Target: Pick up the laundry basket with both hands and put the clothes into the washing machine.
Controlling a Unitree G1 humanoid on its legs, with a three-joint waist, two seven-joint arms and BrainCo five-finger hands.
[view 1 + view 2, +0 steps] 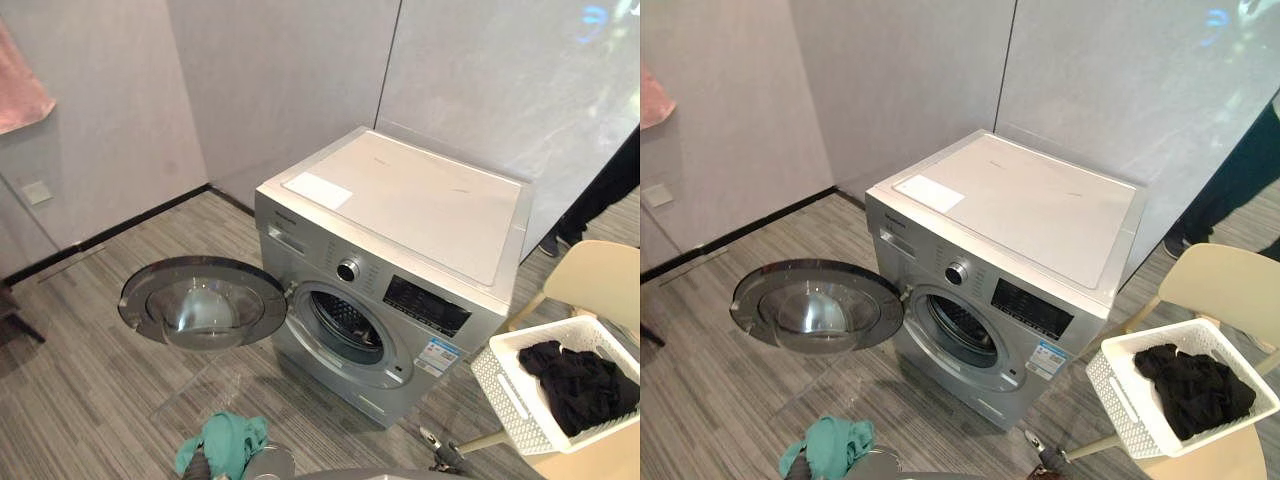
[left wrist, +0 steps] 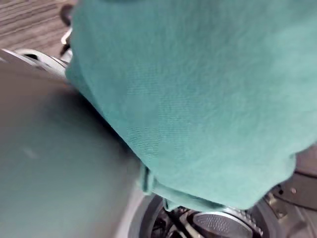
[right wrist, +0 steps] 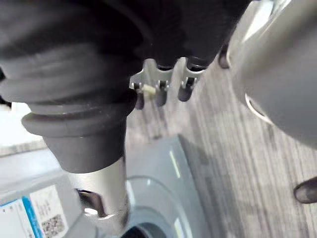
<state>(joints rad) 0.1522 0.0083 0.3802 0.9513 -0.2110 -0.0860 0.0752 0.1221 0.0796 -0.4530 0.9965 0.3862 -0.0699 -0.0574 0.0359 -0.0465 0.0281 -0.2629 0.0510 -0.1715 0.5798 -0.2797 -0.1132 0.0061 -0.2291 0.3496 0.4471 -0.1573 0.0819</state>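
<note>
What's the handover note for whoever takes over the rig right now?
Left hand: low in front of the washing machine, under a teal garment; grip hidden.
Right hand: nothing seen in it; open.
Door is swung open; no clothes visible in the drum.
Laundry basket sits on a cream chair to the machine's right, with black clothes inside.
Done: teal garment is out of the basket.
Left: put it in the drum, then the black clothes.
</note>
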